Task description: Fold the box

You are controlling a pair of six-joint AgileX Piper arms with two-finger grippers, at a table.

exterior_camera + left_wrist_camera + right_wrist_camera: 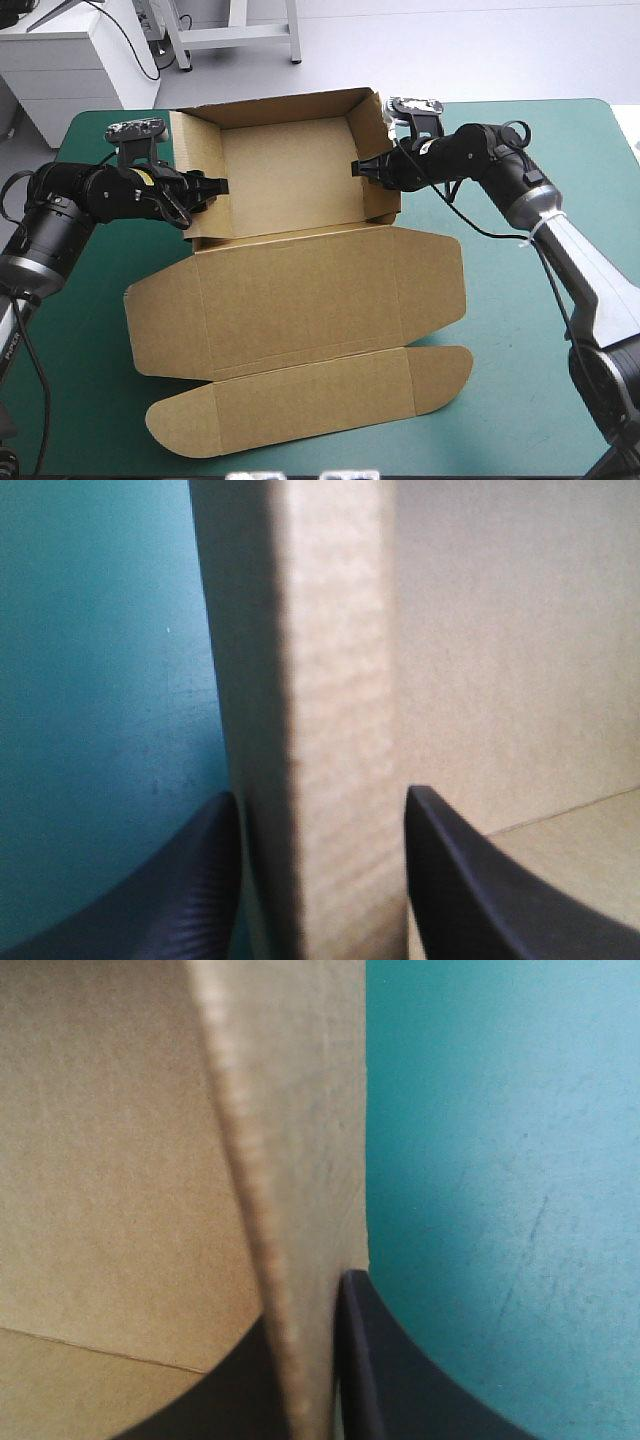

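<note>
The brown box (285, 170) stands as an open tray at the back of the teal-green table, side and back walls raised. Its lid (300, 290) lies flat toward the near edge, ending in a rounded tuck flap (300, 400). My left gripper (215, 185) straddles the tray's left wall. In the left wrist view that thick doubled wall (340, 680) fills the gap of the left gripper (320, 792), one black finger outside, one inside. My right gripper (360, 168) pinches the right wall; up close the wall (290, 1110) sits tight in the right gripper (305, 1300).
Bare teal-green cover (520, 330) lies right of the lid and along the near edge. Cover also shows outside each gripped wall, in the left wrist view (100, 680) and the right wrist view (500, 1160). White furniture stands beyond the far edge.
</note>
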